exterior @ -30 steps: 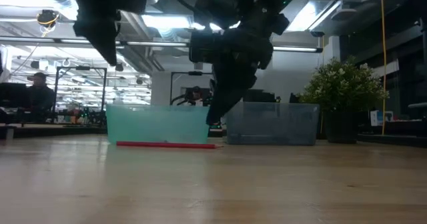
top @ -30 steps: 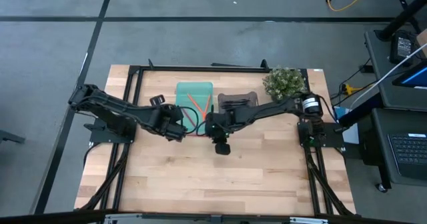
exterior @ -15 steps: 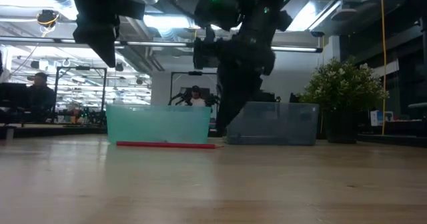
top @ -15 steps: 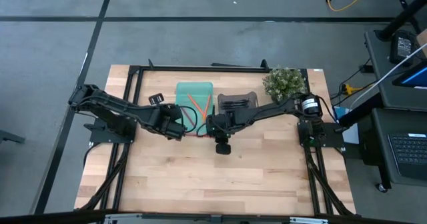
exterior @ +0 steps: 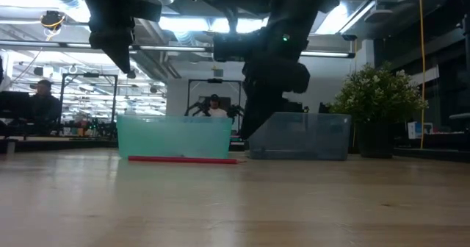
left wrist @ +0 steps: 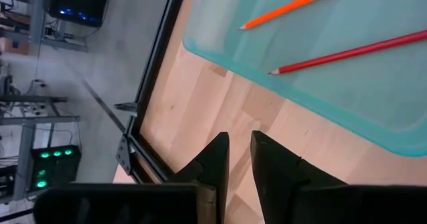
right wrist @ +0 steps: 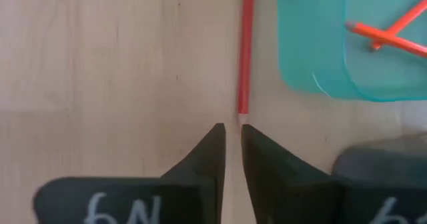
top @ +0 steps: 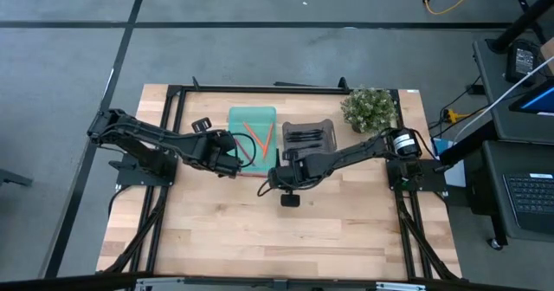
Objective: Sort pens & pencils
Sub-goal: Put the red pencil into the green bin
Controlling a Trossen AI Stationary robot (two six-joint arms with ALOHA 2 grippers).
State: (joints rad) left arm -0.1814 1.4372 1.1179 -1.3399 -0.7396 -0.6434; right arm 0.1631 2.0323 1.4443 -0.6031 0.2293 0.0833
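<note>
One red pencil (right wrist: 245, 51) lies flat on the table in front of the teal bin (top: 252, 128); it also shows in the low view (exterior: 183, 159). More orange and red pencils (left wrist: 293, 5) lie inside that bin. Black pens (top: 307, 135) lie in the grey bin (top: 309, 133). My right gripper (right wrist: 232, 127) hangs slightly open just above the table, right by the near end of the loose red pencil, touching nothing. My left gripper (left wrist: 239, 136) hovers slightly open over the table beside the teal bin's left side.
A potted plant (top: 370, 107) stands at the far right corner behind the grey bin. Black frame rails (top: 260, 88) run along the table's far edge and sides. Bare wood (top: 286, 239) spreads over the near half. A person (exterior: 40, 104) sits in the room beyond.
My right gripper has turned a little, barely shifting, and now hangs by the loose red pencil's end. The red pencil has stayed where it was.
</note>
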